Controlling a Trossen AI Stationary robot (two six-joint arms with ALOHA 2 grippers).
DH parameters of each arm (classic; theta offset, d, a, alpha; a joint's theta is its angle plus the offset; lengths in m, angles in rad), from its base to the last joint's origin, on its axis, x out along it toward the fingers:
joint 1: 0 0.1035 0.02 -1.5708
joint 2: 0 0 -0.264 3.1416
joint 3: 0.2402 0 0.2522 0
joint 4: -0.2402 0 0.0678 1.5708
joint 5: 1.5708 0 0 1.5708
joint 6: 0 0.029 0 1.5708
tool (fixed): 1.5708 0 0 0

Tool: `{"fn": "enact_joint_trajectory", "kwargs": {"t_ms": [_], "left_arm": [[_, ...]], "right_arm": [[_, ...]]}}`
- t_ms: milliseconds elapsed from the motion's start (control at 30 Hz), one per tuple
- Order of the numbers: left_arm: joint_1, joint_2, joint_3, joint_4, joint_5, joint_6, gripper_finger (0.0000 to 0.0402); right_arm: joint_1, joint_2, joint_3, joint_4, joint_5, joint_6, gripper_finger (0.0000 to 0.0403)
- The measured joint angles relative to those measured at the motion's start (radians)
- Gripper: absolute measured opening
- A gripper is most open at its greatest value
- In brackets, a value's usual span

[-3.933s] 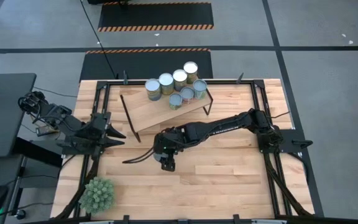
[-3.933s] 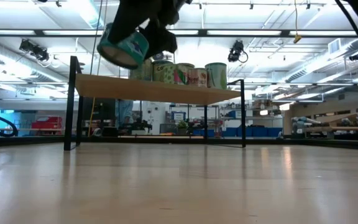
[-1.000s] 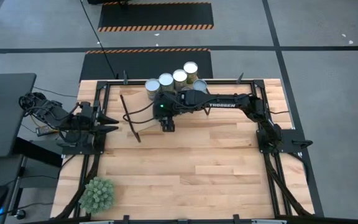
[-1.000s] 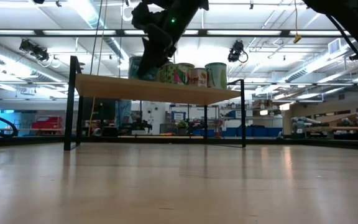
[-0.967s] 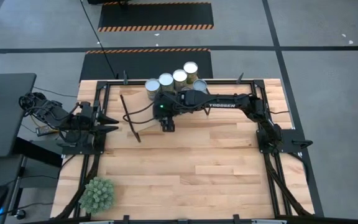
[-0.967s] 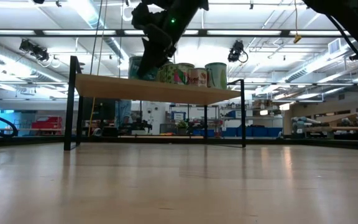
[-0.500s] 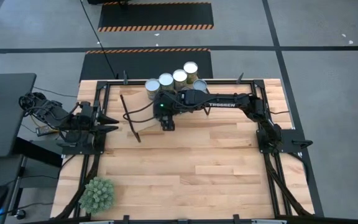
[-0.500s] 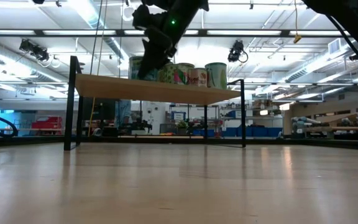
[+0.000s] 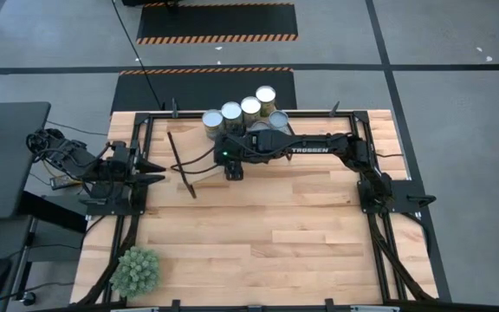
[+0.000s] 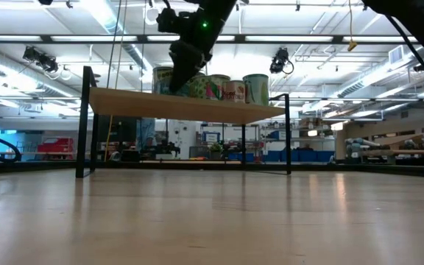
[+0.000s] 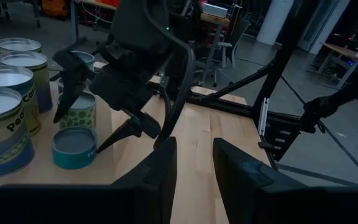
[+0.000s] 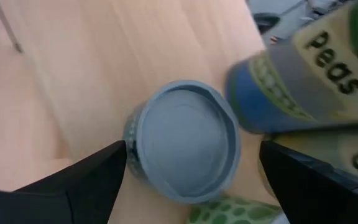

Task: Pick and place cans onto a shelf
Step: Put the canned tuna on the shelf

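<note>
With its jaws spread above the low can on the shelf, the right gripper has likely released; next, lift clear.

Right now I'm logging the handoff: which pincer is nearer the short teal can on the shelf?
Right. The right pincer hangs open directly above the short teal can; the left pincer waits off the shelf's left end.

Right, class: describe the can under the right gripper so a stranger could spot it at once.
Find the wooden shelf at the table's far side, cans clustered on it. At the cluster's near edge, under the open right gripper, sits the can: squat, teal, plain grey top, unlike its taller labelled neighbours.
</note>
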Motion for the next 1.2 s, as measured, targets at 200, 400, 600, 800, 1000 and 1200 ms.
{"fn": "enact_joint_trajectory", "kwargs": {"t_ms": [200, 400, 600, 800, 1000, 1200], "left_arm": [[0.000, 0.000, 0.000, 0.000, -0.002, 0.000, 0.0111], [0.000, 0.000, 0.000, 0.000, -0.002, -0.002, 0.0111], [0.000, 0.000, 0.000, -0.012, -0.002, -0.002, 0.0111], [0.000, 0.000, 0.000, -0.016, -0.002, -0.002, 0.0111], [0.000, 0.000, 0.000, -0.016, -0.015, -0.002, 0.0111], [0.000, 0.000, 0.000, -0.015, -0.021, -0.006, 0.0111]], "right_arm": [[0.018, 0.000, 0.000, -0.002, 0.055, 0.026, 0.0375], [0.038, 0.000, 0.000, 0.009, 0.061, 0.091, 0.0375], [0.063, 0.000, 0.000, 0.083, 0.000, 0.104, 0.0375], [0.061, 0.000, 0.000, 0.118, -0.130, 0.158, 0.0362], [0.041, 0.000, 0.000, 0.186, -0.159, 0.157, 0.0320], [0.030, 0.001, -0.003, 0.260, -0.252, 0.164, 0.0291]]}}
